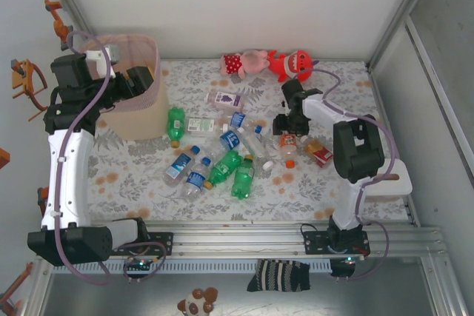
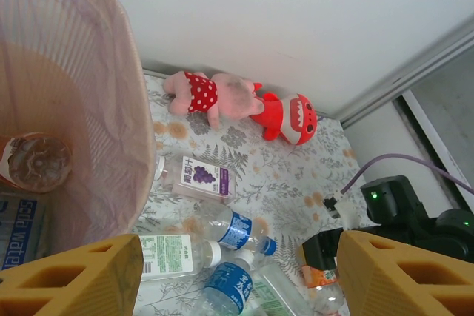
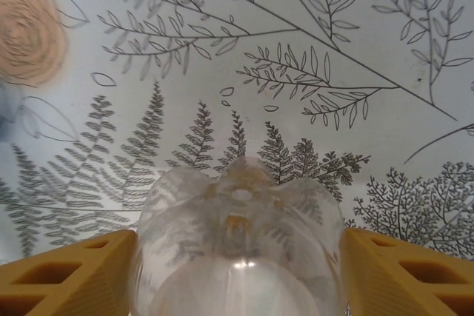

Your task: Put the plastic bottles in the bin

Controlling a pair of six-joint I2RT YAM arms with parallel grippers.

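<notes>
Plastic bottles [image 1: 224, 166] lie mostly loose in the middle of the flowered cloth [image 1: 133, 175], green ones and blue-labelled ones tumbled against each other. At least two are already in the bin [image 1: 137, 120]: looking down past my left claw [image 2: 238, 257], I see a brown bottle [image 2: 33, 160] and a blue-labelled one [image 2: 18, 238] on its floor. The bin stands at ten o'clock on the table, close beside the heap, but each bottle still needs a carry across.

My right claw [image 3: 237, 275] is at about three o'clock of the heap, lowered onto a clear bottle [image 3: 237, 234]. Its lobed base sits between my two fingers, one at nine o'clock of it and one at three, both right at its sides. Whether I am squeezing it or only flanking it, I cannot tell. I judge that I straddle it across its width because a round, slick body would roll away from any other approach. That arm reaches forward with the elbow high and the wrist bent down to the cloth.

My left claw hangs over the bin's mouth, fingers wide apart with nothing between them. The arm is stretched out and leans toward ten o'clock. Two plush toys [image 1: 266, 63] lie at twelve o'clock, not mine to move.
</notes>
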